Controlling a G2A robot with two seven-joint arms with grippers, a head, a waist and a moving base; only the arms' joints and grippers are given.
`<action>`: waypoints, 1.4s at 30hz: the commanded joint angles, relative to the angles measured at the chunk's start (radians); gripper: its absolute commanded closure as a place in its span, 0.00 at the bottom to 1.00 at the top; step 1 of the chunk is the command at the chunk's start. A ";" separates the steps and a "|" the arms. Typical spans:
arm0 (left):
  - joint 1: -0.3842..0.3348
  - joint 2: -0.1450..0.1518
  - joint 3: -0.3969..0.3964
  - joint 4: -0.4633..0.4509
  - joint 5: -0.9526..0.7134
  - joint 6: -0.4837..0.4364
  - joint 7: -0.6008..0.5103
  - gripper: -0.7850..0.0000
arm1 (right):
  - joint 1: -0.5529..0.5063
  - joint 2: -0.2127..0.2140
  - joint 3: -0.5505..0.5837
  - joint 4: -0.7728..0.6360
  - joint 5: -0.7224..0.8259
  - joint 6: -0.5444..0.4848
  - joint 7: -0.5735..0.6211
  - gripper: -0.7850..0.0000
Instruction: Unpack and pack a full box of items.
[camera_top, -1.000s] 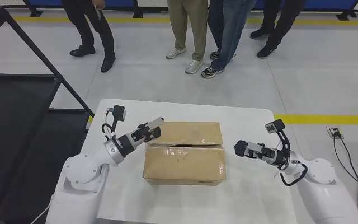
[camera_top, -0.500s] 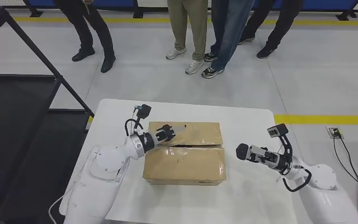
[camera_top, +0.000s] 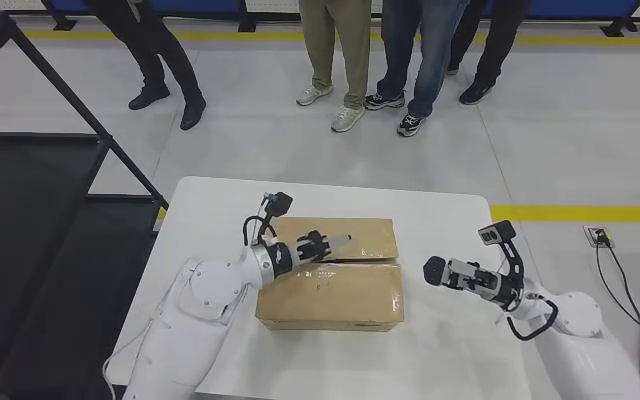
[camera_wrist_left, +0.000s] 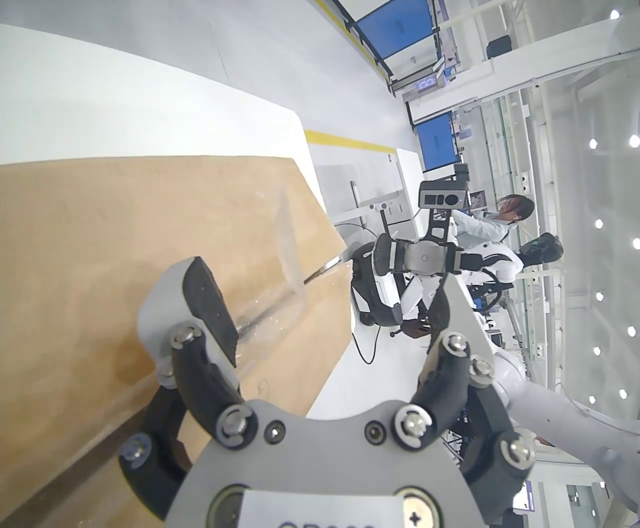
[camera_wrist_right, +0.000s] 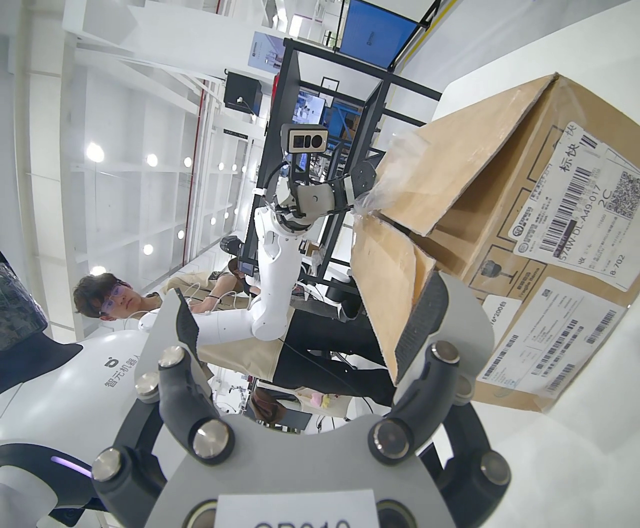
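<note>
A brown cardboard box (camera_top: 330, 290) stands in the middle of the white table (camera_top: 440, 215); its two top flaps meet at a taped seam (camera_wrist_left: 272, 305) and lift slightly at the end with the labels (camera_wrist_right: 575, 200). My left gripper (camera_top: 328, 242) hovers open over the box top (camera_wrist_left: 100, 240) near the seam, one pad (camera_wrist_left: 207, 305) close to the torn clear tape. My right gripper (camera_top: 434, 270) is open, off the box's right end, with nothing between its fingers (camera_wrist_right: 425, 320). The box (camera_wrist_right: 500, 165) lies just beyond that gripper.
Several people stand on the floor beyond the table's far edge (camera_top: 350, 60). A black frame (camera_top: 70, 100) rises at the left. Bare table surface lies in front of the box (camera_top: 330, 360) and around the right arm.
My left gripper has travelled right from the box's left end to above the middle of the top flaps. The right arm has hardly shifted.
</note>
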 joint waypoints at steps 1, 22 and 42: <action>0.001 -0.001 0.009 -0.008 0.003 0.001 0.011 0.00 | 0.007 -0.001 -0.004 0.006 -0.001 0.001 0.000 0.00; -0.041 -0.023 0.133 0.018 0.004 0.025 0.073 0.00 | 0.035 -0.001 -0.023 0.051 0.017 -0.009 0.018 0.00; -0.066 -0.059 0.231 0.045 -0.005 0.048 0.204 0.00 | 0.045 0.002 -0.033 0.054 0.024 -0.007 0.021 0.00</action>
